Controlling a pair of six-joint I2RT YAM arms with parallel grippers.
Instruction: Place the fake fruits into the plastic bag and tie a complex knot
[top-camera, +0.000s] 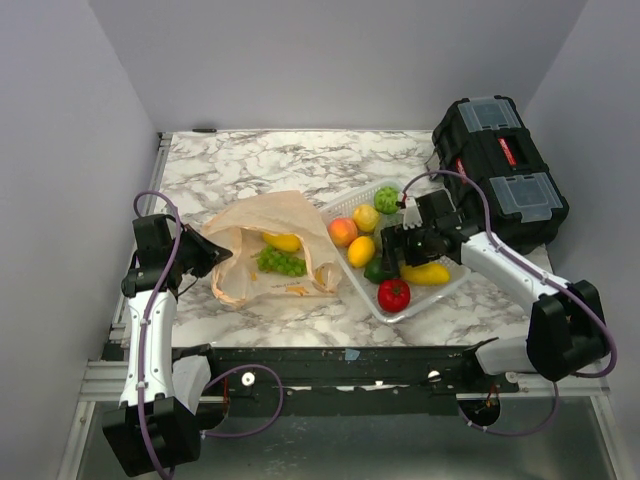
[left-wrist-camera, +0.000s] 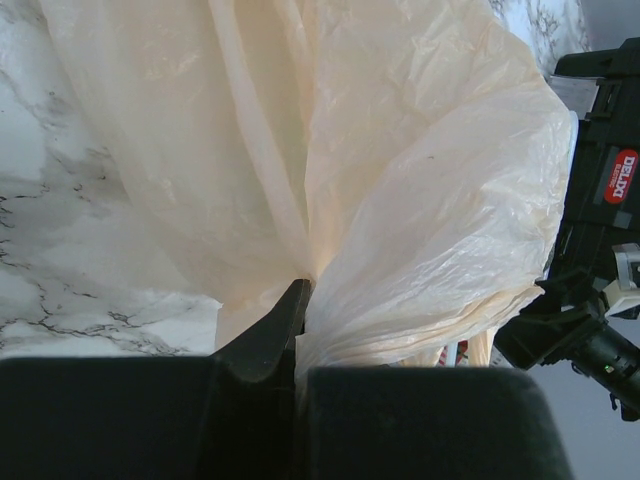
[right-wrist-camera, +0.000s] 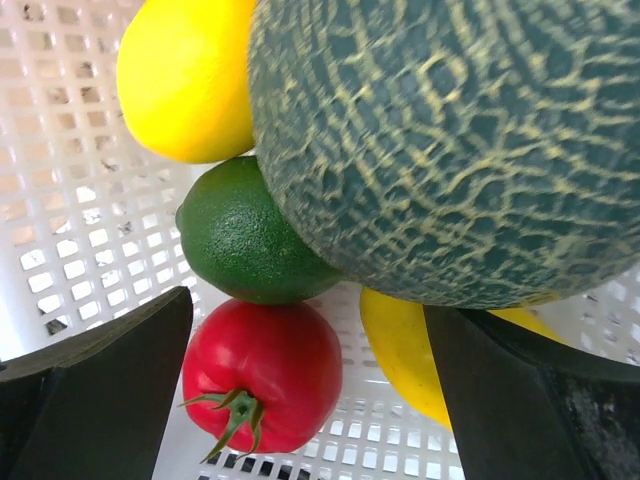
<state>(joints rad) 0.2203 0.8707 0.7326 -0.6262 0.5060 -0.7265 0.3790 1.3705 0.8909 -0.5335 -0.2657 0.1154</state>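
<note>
The pale-orange plastic bag (top-camera: 262, 222) lies open left of centre, holding a yellow fruit (top-camera: 283, 241) and green grapes (top-camera: 281, 263). My left gripper (top-camera: 207, 254) is shut on a fold of the plastic bag (left-wrist-camera: 420, 170) at its left edge; the left gripper (left-wrist-camera: 300, 300) pinches the film. My right gripper (top-camera: 400, 250) hangs open over the white basket (top-camera: 440, 291). In the right wrist view the right gripper (right-wrist-camera: 305, 350) has a red tomato (right-wrist-camera: 262, 375) between its spread fingers, with a lime (right-wrist-camera: 245, 245), a netted melon (right-wrist-camera: 450, 150), a lemon (right-wrist-camera: 190, 80) and another yellow fruit (right-wrist-camera: 405, 345) around it. No knot is in view.
The basket also holds a peach (top-camera: 343, 232), a lemon (top-camera: 361, 251), a yellow-green fruit (top-camera: 366, 217) and a green melon (top-camera: 386, 199). A black toolbox (top-camera: 500, 165) stands at the back right, close behind the right arm. Grey walls close in both sides.
</note>
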